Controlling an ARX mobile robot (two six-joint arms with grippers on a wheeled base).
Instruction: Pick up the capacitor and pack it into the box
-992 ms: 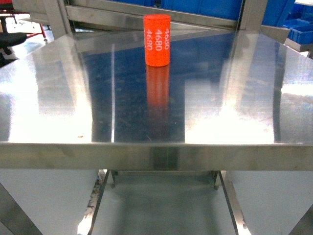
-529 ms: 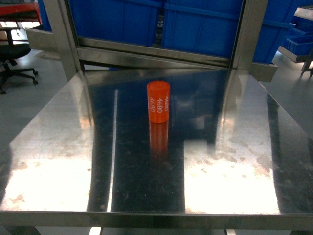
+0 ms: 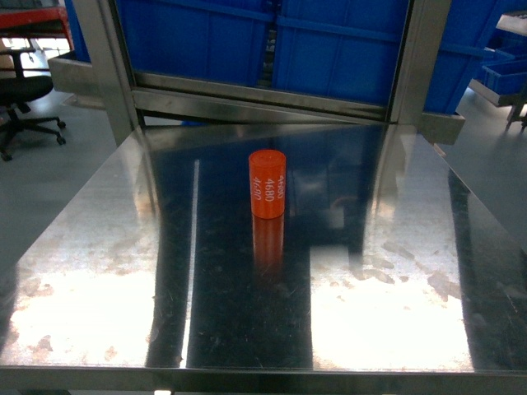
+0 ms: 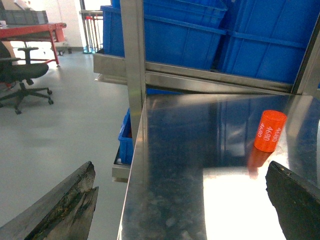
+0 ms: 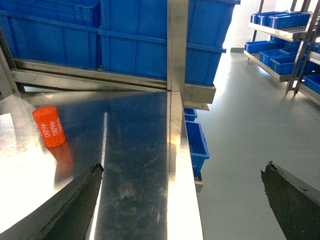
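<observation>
The capacitor [image 3: 268, 183] is an orange cylinder printed "4680" in white, standing upright near the middle of the steel table [image 3: 395, 271]. Neither gripper shows in the head view. In the left wrist view the capacitor [image 4: 270, 131] stands ahead at the right, just beyond the right finger. My left gripper [image 4: 181, 172] is open over the table's left edge with nothing between its fingers. In the right wrist view the capacitor [image 5: 49, 126] stands ahead at the left. My right gripper [image 5: 184, 170] is open over the table's right edge, also empty. The box is out of view.
Large blue crates [image 3: 329, 41] fill the rack behind the table, framed by steel posts [image 3: 103, 58]. An office chair [image 3: 20, 90] stands on the floor at far left. A small blue bin [image 5: 196, 142] sits below the table's right side, with shelves of blue bins [image 5: 285, 30] beyond.
The head view has risen and tilted up, so the table top fills more of the frame and the capacitor appears lower. The capacitor has not moved on the table.
</observation>
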